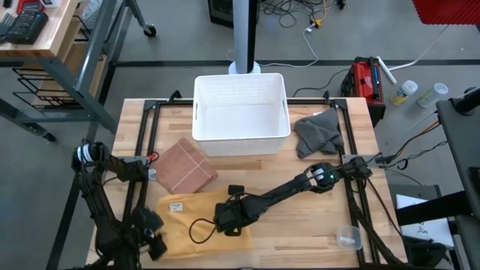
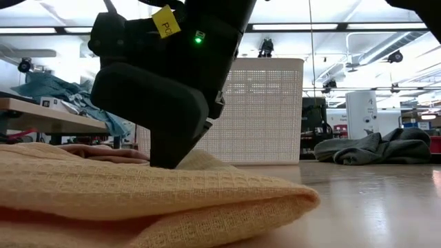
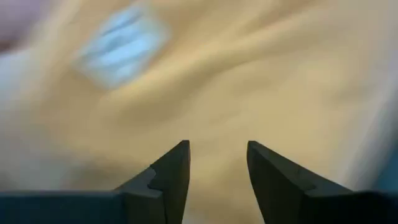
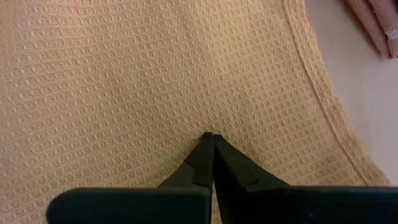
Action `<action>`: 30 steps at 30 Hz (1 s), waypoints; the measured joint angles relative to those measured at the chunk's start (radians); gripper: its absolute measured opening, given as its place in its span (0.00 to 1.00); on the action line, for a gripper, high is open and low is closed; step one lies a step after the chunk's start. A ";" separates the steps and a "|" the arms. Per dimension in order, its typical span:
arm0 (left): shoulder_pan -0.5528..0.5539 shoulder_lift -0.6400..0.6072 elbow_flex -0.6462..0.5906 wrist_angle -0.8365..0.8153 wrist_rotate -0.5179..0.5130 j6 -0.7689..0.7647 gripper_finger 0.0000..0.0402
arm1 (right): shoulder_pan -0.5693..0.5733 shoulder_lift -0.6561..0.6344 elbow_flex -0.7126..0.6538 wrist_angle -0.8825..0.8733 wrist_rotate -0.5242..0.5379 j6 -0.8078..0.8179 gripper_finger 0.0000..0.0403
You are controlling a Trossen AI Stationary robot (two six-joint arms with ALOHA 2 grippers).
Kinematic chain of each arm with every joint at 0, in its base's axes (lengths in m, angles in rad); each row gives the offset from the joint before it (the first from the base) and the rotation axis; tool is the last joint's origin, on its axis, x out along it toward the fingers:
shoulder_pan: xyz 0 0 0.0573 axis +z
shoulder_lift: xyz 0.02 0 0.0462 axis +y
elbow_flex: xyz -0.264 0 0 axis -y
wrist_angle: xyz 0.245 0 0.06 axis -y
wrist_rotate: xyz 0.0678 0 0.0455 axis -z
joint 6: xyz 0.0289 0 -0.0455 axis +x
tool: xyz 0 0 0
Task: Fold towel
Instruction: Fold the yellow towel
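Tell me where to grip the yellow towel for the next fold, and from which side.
Probably pinch the yellow towel at its free right edge, coming straight down from above. It lies flat on the table, so only an edge gives the jaws purchase. The right gripper is shut, pressing its middle; the left gripper is open over the left part.

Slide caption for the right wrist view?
Right end effector, fingers shut, pressing on the yellow towel.
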State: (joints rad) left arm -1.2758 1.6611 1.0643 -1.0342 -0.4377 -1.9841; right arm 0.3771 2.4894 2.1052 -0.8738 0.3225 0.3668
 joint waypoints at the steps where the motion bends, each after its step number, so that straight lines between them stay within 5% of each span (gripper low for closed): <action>1: 0.000 0.000 0.003 0.071 -0.083 0.020 0.38 | 0.000 0.000 0.000 0.000 -0.001 0.000 0.00; 4: 0.014 0.026 -0.001 0.286 -0.231 0.145 0.37 | 0.002 0.000 0.000 0.000 -0.001 0.005 0.00; 7: 0.040 0.095 -0.005 0.392 -0.210 0.213 0.35 | 0.005 0.000 -0.001 -0.001 -0.004 0.013 0.00; 14: 0.064 0.235 0.034 0.474 0.173 0.146 0.26 | 0.014 0.000 0.000 -0.046 -0.012 0.046 0.00; 20: 0.002 0.223 0.137 0.421 0.031 0.207 0.19 | 0.009 -0.001 -0.001 -0.095 -0.006 0.080 0.00; 30: -0.002 0.213 0.294 0.043 -0.224 0.193 0.11 | 0.036 -0.029 0.041 -0.085 -0.003 0.077 0.00</action>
State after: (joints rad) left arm -1.2775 1.8738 1.3580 -0.9908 -0.6618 -1.7911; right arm 0.4130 2.4599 2.1464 -0.9592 0.3199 0.4442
